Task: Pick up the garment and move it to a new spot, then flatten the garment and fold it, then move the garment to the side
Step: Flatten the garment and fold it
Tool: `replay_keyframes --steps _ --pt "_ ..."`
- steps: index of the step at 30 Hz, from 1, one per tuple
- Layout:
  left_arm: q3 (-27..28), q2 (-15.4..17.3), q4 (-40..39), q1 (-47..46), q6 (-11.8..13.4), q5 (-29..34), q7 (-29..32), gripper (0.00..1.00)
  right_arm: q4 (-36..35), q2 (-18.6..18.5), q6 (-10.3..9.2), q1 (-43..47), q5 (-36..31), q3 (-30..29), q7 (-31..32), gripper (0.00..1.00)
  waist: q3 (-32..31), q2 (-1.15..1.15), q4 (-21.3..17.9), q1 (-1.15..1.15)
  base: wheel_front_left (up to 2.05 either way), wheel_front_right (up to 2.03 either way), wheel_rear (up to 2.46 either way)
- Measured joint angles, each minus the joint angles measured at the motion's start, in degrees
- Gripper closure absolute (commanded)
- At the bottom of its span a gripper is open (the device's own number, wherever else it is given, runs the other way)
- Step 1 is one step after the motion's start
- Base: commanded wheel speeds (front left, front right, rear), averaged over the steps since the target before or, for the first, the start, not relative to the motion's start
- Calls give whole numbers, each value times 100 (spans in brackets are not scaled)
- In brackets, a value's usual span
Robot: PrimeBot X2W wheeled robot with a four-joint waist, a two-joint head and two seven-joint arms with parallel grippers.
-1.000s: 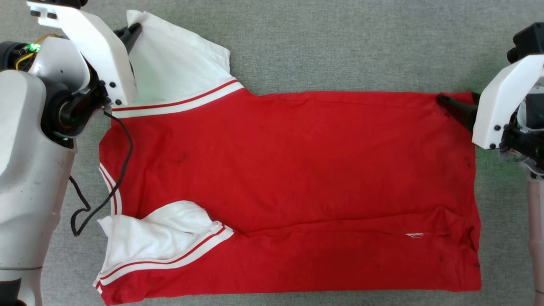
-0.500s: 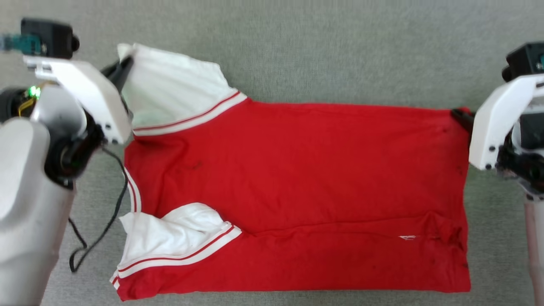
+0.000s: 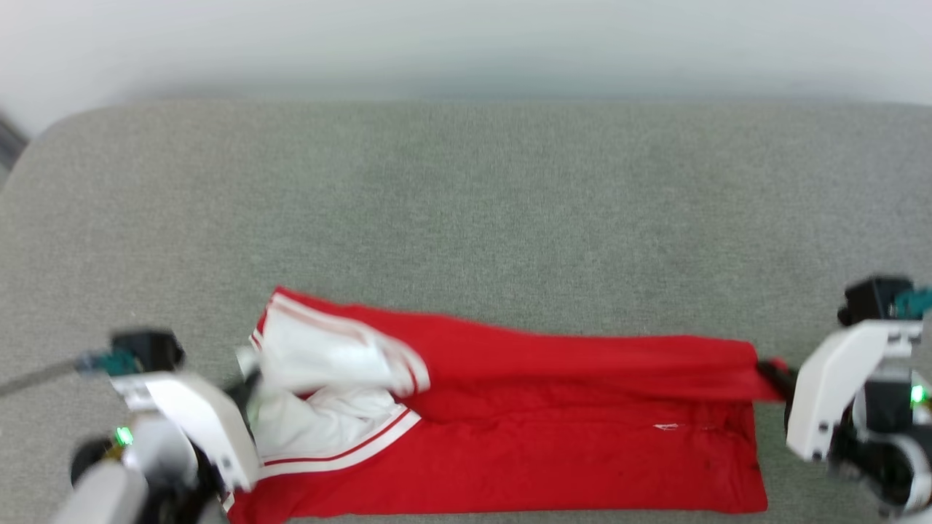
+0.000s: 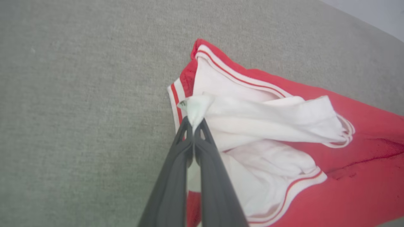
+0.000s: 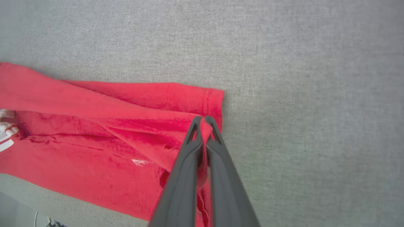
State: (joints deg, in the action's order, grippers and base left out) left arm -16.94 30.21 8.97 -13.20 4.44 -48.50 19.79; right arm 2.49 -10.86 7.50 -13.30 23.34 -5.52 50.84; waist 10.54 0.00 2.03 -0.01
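The garment (image 3: pixel 553 437), a red shirt with white red-striped sleeves, lies on the grey surface near the front edge, its far half lifted and drawn toward me over the near half. My left gripper (image 3: pixel 246 386) is shut on the tip of the white sleeve (image 4: pixel 195 108), which bunches over the lower sleeve. My right gripper (image 3: pixel 773 375) is shut on the red hem corner (image 5: pixel 205 126) at the right end. In the left wrist view my left gripper (image 4: pixel 193 124) pinches white cloth. In the right wrist view my right gripper (image 5: pixel 204 121) pinches red cloth.
A grey fabric-covered surface (image 3: pixel 466 218) stretches far behind the garment, with a pale wall beyond its back edge. Its rounded left corner (image 3: pixel 44 138) shows at the upper left. A bit of floor and cables (image 5: pixel 47 222) shows past the near edge.
Both grippers have pulled the garment's far edge up and toward me, folding it over the near half. The head camera has tilted up, showing much more bare surface.
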Motion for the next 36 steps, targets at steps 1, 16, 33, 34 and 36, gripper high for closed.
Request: replay_keyframes --steps 1,16,33,34,36 --pt "-36 -52 -8 203 38 -52 2 100 8 46 0 156 16 -36 -56 100 -65 0 -4 0 0 0 0" --pt "-14 -581 225 1071 303 199 -1346 0 -153 436 0 1480 -12 -98 -1383 0 -586 0 -63 -1 0 0 0" --pt "-277 -713 -1002 844 803 1746 -3176 0 -698 291 0 1218 -154 -824 84 0 -821 0 31 0 0 0 0" --pt "-288 -717 -1055 814 818 1824 -3225 0 -708 307 0 1165 -199 -829 177 0 -756 0 62 0 0 0 0" --pt "-302 -733 -1170 733 839 1925 -3279 0 -702 348 0 1053 -270 -833 332 0 -613 0 129 1 0 0 0"
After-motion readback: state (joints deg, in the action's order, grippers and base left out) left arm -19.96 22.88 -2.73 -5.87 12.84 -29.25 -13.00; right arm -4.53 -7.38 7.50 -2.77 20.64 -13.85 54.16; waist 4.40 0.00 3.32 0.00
